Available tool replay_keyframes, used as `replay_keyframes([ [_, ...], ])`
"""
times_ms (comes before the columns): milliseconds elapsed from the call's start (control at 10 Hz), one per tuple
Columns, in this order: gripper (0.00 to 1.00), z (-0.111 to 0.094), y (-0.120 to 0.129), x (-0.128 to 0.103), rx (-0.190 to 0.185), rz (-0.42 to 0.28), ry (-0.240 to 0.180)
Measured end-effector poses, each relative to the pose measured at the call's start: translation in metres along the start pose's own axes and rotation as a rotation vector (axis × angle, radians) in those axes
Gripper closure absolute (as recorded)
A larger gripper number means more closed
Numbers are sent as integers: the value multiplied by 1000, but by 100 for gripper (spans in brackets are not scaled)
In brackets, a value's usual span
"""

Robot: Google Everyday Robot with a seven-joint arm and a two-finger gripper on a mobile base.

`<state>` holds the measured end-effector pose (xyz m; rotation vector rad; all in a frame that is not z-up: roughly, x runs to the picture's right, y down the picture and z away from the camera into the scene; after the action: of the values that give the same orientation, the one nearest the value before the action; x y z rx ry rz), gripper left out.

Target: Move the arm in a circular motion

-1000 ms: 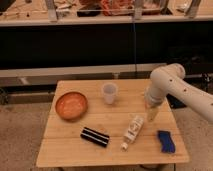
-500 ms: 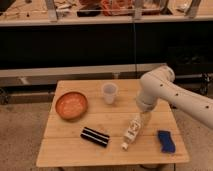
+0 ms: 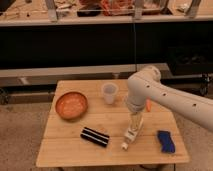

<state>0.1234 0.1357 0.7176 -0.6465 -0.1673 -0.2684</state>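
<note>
The arm (image 3: 150, 92) has swung left; its gripper (image 3: 135, 123) now hangs above the bottle (image 3: 129, 139).

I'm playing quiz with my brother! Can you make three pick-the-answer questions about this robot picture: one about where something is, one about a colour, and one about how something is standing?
1. Where is the hand of the white arm?
A. on the floor
B. pointing down at the white bottle
C. up on the shelf

2. What colour is the bowl?
A. green
B. orange
C. purple

3. How is the plastic cup?
A. upright
B. tipped on its side
C. stacked in the bowl

Answers: 1 B, the pale tip hangs over the lying bottle. 2 B, the bowl is orange all over. 3 A, its open mouth faces up.
</note>
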Motion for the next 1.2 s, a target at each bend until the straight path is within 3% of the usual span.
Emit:
replay_keyframes([
  [600,20,2,-32,-48,-17,-112,9],
  [800,20,3,-38,-43,-20,-129,16],
  [1200,20,7,-78,-67,-17,-168,17],
])
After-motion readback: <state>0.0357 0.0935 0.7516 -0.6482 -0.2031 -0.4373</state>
